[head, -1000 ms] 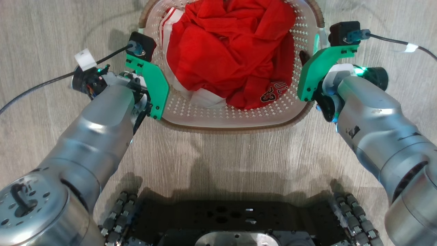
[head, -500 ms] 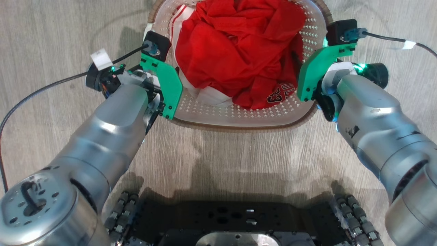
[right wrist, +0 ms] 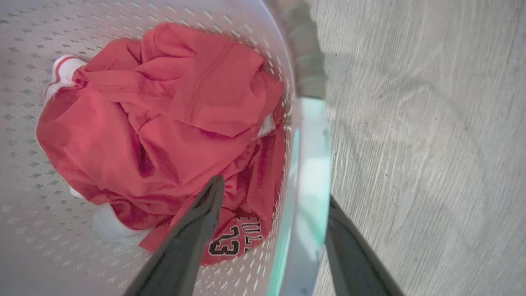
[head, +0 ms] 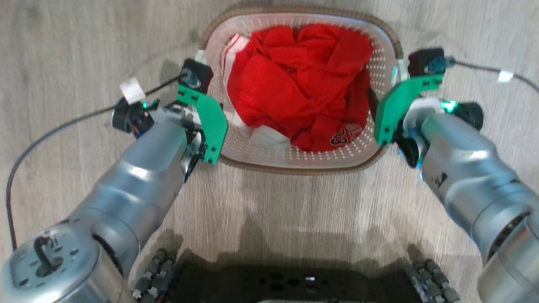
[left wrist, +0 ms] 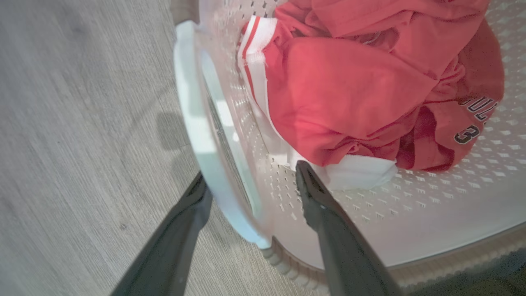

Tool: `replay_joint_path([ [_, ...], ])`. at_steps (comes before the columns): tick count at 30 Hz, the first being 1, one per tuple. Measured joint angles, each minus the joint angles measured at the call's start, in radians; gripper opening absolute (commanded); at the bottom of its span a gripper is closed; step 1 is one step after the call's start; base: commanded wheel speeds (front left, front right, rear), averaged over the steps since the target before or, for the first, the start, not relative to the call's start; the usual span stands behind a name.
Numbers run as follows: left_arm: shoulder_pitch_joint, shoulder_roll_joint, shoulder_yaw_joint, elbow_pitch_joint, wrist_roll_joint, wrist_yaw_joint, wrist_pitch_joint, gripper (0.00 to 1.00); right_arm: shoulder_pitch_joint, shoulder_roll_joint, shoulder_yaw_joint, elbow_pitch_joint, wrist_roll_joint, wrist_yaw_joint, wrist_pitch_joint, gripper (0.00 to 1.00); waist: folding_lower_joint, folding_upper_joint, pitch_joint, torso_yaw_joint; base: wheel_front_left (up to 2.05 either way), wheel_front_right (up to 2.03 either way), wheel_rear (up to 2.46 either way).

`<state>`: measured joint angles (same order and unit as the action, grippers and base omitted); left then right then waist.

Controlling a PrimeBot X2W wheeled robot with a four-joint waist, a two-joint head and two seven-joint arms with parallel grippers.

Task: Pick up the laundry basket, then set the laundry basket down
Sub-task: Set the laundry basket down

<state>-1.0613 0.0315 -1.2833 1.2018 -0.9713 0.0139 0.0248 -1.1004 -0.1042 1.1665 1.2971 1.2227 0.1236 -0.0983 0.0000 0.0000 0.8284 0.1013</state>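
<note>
The basket [head: 294, 156] looks light but stiff, best taken by its side handles [left wrist: 193, 115], which the left end effector [left wrist: 250, 172] and right end effector [right wrist: 274, 190] have each just let go of.

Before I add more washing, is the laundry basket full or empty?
Partly full: crumpled red clothing lies in the laundry basket, bare perforated wall around it.
</note>
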Motion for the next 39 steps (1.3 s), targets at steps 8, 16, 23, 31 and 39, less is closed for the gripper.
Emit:
replay_joint_path([
  [8,0.094,-0.001,-0.001,-0.031,-0.016,0.041,-0.091,1.00,0.118,-0.001,-0.040,0.001,0.009,0.000,-0.025,1.00,-0.0001,0.0001,-0.147,0.013,0.00,0.00,0.00],
  [16,0.228,0.000,-0.001,-0.031,-0.005,0.044,-0.177,1.00,0.228,0.004,-0.057,-0.003,0.009,0.000,-0.104,1.00,-0.0001,0.0002,-0.315,0.022,0.00,0.00,0.00],
  [23,0.385,0.000,0.057,0.009,-0.083,0.003,-0.260,1.00,0.401,0.007,-0.102,-0.105,0.047,0.000,-0.144,1.00,-0.0002,0.0002,-0.549,0.008,0.00,0.00,0.00],
  [31,0.449,0.044,0.229,-0.132,-0.007,0.040,-0.273,1.00,0.486,-0.043,-0.273,-0.225,-0.049,0.000,-0.150,1.00,-0.0002,0.0002,-0.743,-0.019,0.00,0.00,0.00],
  [39,0.632,0.134,0.620,-0.533,0.288,0.101,-0.274,1.00,0.565,-0.062,-0.570,-0.423,-0.306,0.000,-0.150,1.00,-0.0001,0.0001,-0.835,-0.053,0.00,0.00,0.00],
])
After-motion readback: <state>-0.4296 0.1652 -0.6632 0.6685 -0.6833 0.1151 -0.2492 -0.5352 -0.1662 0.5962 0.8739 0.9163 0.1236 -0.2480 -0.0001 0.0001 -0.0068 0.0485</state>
